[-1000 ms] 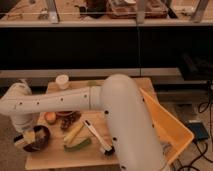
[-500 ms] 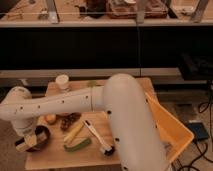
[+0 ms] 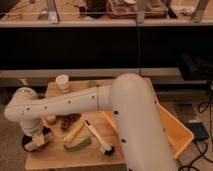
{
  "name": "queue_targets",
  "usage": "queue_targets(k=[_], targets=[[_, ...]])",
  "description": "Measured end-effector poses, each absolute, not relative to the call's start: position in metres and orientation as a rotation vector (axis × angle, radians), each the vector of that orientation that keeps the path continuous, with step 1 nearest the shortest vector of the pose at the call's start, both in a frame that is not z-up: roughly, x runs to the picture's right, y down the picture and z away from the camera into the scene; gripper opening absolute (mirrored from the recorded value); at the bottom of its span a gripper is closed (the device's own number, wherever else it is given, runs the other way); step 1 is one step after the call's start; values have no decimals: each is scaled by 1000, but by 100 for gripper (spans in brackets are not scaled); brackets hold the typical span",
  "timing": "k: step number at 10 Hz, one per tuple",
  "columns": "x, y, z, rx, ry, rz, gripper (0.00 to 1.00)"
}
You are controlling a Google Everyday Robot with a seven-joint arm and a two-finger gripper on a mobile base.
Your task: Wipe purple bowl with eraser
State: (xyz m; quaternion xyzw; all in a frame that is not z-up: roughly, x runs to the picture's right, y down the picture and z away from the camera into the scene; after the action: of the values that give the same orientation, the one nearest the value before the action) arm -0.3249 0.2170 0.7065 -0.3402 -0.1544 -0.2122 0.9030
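At the front left corner of the table [image 3: 59, 159], my gripper [image 3: 39, 139] is over the round purple bowl [image 3: 26, 144].
It is closed firmly on the small tan eraser [image 3: 35, 145]; the table edges are near.

Your tabletop [image 3: 60, 160] looks like pale, matt wood. The arm [image 3: 65, 105] has a smooth off-white plastic shell with a soft sheen. The gripper [image 3: 38, 141], closed, sits at the tabletop's 8 o'clock over the dark purple bowl [image 3: 26, 146]. At 3 o'clock, the yellow bin [image 3: 175, 130] looks like smooth plastic.
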Motion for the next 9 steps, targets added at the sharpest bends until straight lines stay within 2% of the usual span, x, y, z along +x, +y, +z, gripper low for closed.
queue_targets(k=[4, 9], targets=[[-310, 184, 732, -685, -273, -384, 0], [-349, 159, 741, -650, -267, -402, 0]])
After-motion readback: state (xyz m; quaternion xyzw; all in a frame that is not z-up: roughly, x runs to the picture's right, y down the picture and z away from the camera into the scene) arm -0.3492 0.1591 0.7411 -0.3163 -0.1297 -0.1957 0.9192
